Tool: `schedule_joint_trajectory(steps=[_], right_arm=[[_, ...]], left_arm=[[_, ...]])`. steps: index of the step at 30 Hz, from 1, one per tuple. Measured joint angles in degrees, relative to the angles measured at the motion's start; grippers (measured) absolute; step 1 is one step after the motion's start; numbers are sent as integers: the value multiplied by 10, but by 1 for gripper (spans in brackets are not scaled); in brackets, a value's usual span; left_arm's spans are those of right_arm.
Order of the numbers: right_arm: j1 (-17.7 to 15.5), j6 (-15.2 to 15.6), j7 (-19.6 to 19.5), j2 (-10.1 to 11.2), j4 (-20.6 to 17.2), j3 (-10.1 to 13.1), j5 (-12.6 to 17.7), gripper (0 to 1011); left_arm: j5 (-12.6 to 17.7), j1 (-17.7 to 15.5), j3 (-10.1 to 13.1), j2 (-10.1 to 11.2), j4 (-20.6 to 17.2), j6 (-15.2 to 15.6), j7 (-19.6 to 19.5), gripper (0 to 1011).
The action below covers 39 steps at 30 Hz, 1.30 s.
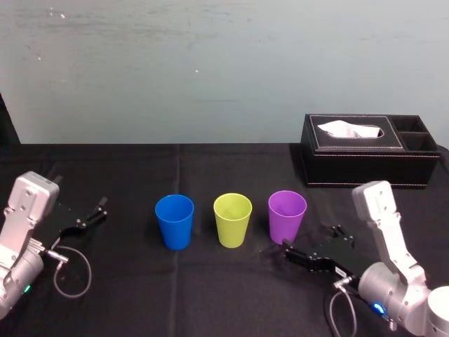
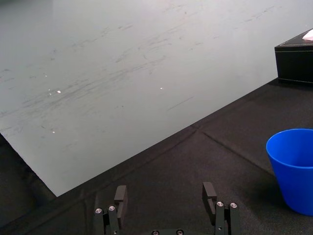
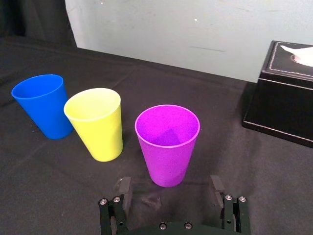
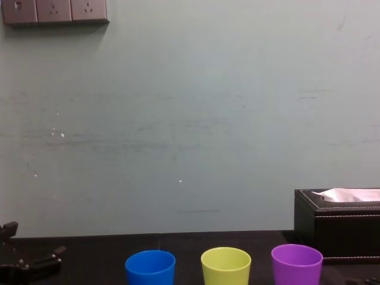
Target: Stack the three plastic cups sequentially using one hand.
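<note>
The black-clothed table (image 1: 210, 302) has bare room in front, with a tissue box (image 1: 368, 151) near its back right edge. The blue cup (image 1: 175, 221), yellow-green cup (image 1: 232, 220) and purple cup (image 1: 287, 216) stand upright in a spaced row. The right gripper (image 3: 170, 191) gapes just before the purple one, and the left gripper (image 2: 165, 191) lies spread at far left.

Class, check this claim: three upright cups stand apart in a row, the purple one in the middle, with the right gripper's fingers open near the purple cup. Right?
Wrong in one respect: the yellow-green cup is in the middle; the purple cup stands at the robot's right end, as the head view shows. The rest holds, right gripper included.
</note>
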Motion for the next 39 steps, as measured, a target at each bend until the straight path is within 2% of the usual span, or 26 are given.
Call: schedule_joint_trajectory(steps=[9,21,29,39], right_arm=[[28,8,4,-24,31,-4,-23,1002],[59,5,13,-55,72,-7,-48,1002],[68,2,17,-72,93,-4,-60,1002],[68,-2,19,-85,101,5,-73,1002]], left_arm=[[0,0,0,0,0,0,0,1000],[0,0,0,0,0,0,0,1000],[0,0,0,0,0,0,0,1000],[0,0,0,0,0,0,0,1000]])
